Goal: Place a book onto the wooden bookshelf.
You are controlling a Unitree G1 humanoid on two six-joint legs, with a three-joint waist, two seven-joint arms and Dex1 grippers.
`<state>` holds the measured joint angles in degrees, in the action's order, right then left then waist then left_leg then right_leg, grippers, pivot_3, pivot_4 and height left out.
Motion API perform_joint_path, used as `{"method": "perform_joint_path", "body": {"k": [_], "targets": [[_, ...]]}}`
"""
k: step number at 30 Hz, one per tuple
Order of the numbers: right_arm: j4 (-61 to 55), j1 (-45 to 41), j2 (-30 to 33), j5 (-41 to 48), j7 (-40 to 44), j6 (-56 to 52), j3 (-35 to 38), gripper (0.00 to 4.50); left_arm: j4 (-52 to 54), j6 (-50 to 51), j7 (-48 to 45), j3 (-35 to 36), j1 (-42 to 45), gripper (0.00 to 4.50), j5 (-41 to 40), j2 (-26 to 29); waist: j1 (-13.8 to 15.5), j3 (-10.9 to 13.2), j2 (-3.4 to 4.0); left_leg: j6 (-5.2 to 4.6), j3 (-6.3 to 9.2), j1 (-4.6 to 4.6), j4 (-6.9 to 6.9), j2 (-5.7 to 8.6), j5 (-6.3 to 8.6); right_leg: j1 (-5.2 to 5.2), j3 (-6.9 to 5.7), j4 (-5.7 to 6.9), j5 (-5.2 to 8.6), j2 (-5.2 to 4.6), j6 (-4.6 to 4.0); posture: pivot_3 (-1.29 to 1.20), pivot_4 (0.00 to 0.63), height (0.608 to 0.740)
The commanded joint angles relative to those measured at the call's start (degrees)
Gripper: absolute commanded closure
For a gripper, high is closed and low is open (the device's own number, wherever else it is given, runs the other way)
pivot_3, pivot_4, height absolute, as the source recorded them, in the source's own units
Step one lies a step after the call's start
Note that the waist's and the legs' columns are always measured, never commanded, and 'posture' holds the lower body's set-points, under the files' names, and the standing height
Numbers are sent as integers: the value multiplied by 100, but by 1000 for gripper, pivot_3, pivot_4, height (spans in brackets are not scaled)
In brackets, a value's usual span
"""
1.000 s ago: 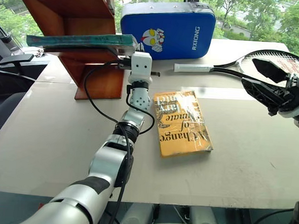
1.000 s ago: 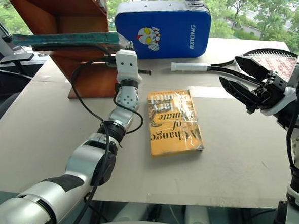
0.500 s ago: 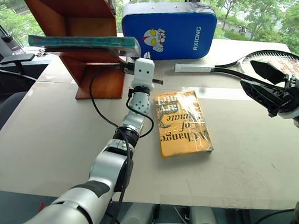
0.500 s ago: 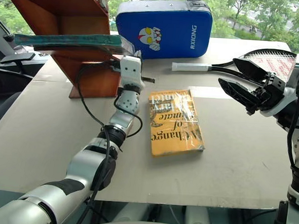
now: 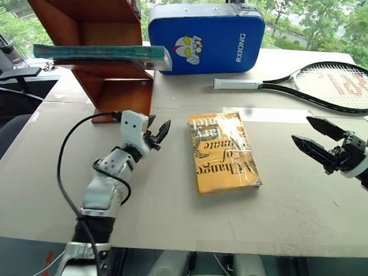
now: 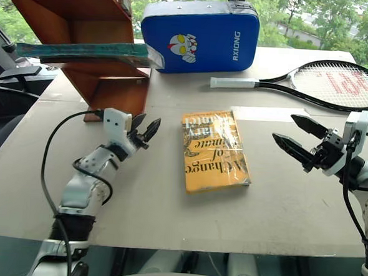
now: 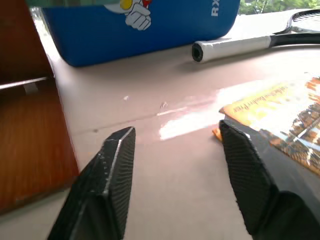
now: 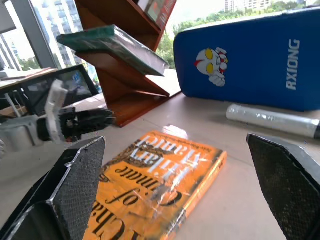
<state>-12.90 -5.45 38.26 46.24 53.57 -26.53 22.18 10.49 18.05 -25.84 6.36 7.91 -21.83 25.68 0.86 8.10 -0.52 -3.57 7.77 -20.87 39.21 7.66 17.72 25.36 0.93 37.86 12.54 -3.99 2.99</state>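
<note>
- The large thin teal-green book in shiny clear plastic wrap [image 5: 101, 53] lies flat on a board of the reddish-brown wooden bookshelf [image 5: 85, 19] with slanted side panels, one end jutting past the shelf's side toward the blue padded case [image 5: 206, 38].
- The left pincer [image 5: 156, 135] hangs low over the grey tabletop [image 5: 168, 199], just in front of the bookshelf's base and apart from the teal-green book; its two black fingers are spread with nothing between them.
- The right pincer [image 5: 310, 137] hovers above the tabletop's right side, its fingers wide apart and empty.
- A yellow-orange book with black lettering [image 5: 223, 151], also in plastic wrap, lies flat on the tabletop between the two pincers.
- A black tennis racket with a white grip [image 5: 312, 83] lies near the blue case, toward the far edge.
</note>
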Motion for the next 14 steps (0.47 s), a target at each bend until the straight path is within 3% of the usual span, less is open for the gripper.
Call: {"method": "perform_joint_path", "body": {"k": [1,4,9,14], "targets": [[227,386,-69,-481,215,557,-40,0,734,388,-493,507,-567,99,-553,401,7,-1,3,0,0,12,-2,0,1,-10,-1,-1,0,1,0,0,150,740],[562,725,-141,-944,409,1081,-206,0,970,541,-681,787,-1077,43,-781,574,11,-2,6,0,0,22,-6,-3,1,-18,-2,-4,1,4,-1,0,150,740],[1133,936,-179,-1420,687,1689,-397,0,1224,525,-816,649,-1846,43,-485,760,-1,-2,12,0,-4,31,-7,-3,2,-25,4,-5,1,3,-1,0,150,740],[1462,781,-172,-1485,827,1835,-415,0,1241,436,-593,629,-1985,43,-258,646,5,-2,12,1,-2,33,-10,-4,2,-29,1,-9,0,4,-1,0,150,740]]}}
